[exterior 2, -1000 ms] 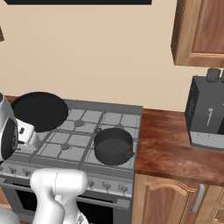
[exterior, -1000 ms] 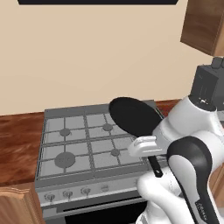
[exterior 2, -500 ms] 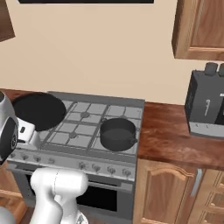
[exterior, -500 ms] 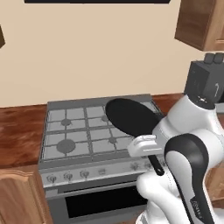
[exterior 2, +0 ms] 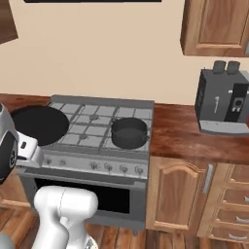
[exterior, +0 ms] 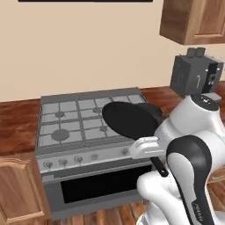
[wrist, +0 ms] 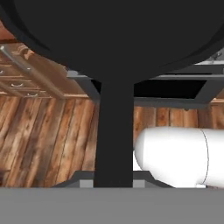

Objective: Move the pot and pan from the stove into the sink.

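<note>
The pan is matt black all over, its long thin handle just as dull and smooth, while the pot on the stove is dark grey with a flat, unpolished look. The stove is brushed grey metal with a dark glassy oven door below its knobs. Right of the stove, the counter is glossy reddish wood, the cabinets below it a lighter grained wood, and the coffee machine looks like dark grey plastic.
</note>
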